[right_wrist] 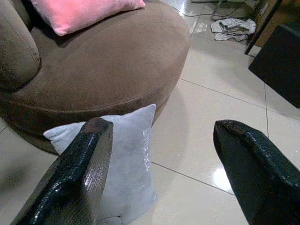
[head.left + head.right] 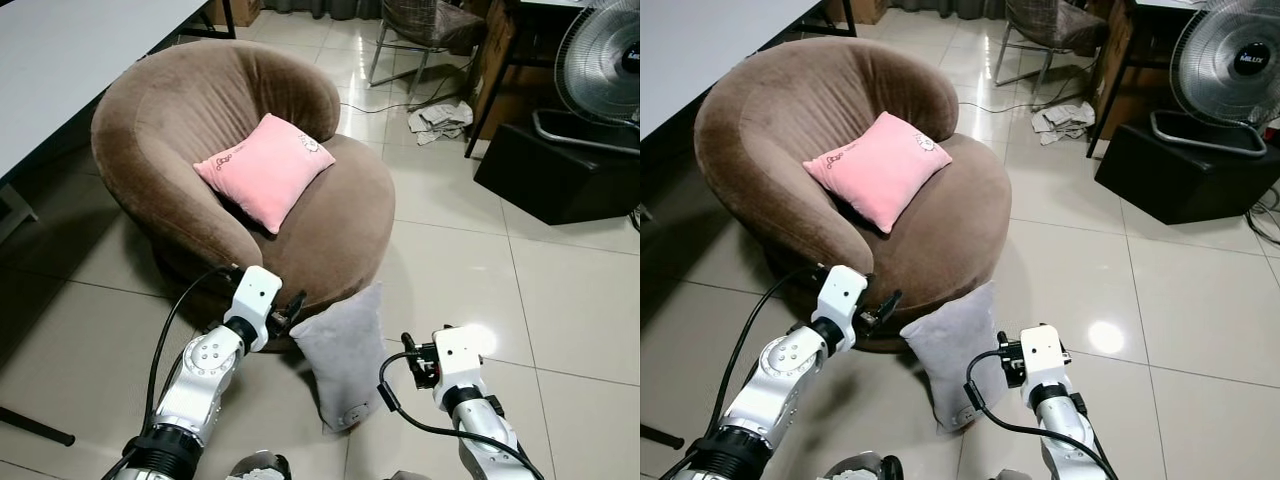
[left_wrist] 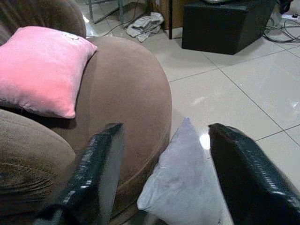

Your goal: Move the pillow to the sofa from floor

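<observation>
**Grey pillow rests on tiles against round sofa**

A grey pillow (image 2: pixel 342 355) is seen standing on edge on the tiled floor (image 2: pixel 560 300), leaned against the front of a round brown sofa (image 2: pixel 330 225), at about 6 o'clock from the seat. A pink pillow (image 2: pixel 265 168) is held in the sofa's seat, propped against the curved backrest towards 11 o'clock.

The left gripper (image 3: pixel 164 173) is positioned just beside the sofa's front edge, at 9 o'clock from the grey pillow; its two black fingers (image 3: pixel 96 173) are spread apart and nothing is held between them. The right gripper (image 1: pixel 161 178) is placed at 3 o'clock from the grey pillow, above the floor, its fingers (image 1: pixel 82 173) likewise parted and empty, with the pillow seen beyond the near finger.

To the right of the sofa, at 3 o'clock, a black box (image 2: pixel 555 170) is set on the floor with a standing fan (image 2: pixel 600 60) on it, a crumpled cloth (image 2: pixel 438 120) nearby and a chair (image 2: pixel 425 30) beyond. A white table (image 2: pixel 70 60) is seen at 10 o'clock.
</observation>
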Controlling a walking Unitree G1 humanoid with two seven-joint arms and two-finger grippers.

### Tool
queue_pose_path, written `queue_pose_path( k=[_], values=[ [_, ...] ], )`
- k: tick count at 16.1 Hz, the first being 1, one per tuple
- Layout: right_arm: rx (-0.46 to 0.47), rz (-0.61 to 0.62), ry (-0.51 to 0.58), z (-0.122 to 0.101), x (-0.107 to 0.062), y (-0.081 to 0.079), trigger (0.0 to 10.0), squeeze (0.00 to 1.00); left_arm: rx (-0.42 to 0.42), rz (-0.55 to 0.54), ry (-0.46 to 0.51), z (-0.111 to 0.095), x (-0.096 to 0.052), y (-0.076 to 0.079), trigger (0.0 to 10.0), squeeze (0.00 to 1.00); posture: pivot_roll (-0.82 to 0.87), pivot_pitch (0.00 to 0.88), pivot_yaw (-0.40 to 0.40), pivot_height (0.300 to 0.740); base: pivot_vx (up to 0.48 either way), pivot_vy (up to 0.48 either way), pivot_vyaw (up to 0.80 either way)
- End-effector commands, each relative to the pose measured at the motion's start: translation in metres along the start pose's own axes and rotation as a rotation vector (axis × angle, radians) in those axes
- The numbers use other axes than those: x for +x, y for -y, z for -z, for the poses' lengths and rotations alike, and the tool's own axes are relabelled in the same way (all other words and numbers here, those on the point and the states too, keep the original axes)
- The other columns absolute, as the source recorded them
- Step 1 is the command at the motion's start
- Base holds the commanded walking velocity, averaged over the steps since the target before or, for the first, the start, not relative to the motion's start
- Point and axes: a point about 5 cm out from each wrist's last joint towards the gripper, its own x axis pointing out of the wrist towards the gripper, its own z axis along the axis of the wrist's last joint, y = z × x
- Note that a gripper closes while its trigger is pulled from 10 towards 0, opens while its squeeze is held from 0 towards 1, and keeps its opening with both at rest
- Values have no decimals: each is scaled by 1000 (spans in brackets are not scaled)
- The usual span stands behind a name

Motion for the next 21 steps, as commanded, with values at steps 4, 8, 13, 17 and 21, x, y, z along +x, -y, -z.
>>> queue_pose_path(
  k=[4,8,13,17,21],
  values=[
    [12,2,21,-3,3,1,10000,0,-51,-73,18,4,-7,-9,10000,1000,38,61,12,731,0,0,0],
    [21,8,32,-7,5,3,10000,0,-49,-85,15,7,-11,-11,10000,1000,48,66,7,731,0,0,0],
    [13,6,18,-7,8,2,10000,0,-52,-81,16,7,-11,-9,10000,1000,49,72,7,731,0,0,0],
    [3,-20,76,-15,13,-3,10000,0,-43,-55,20,6,-9,-6,10000,1000,55,74,7,731,0,0,0],
    [-24,-53,78,-17,11,-10,10000,0,2,-67,-47,11,-7,-5,10000,294,61,80,5,706,0,0,0]
  ],
)
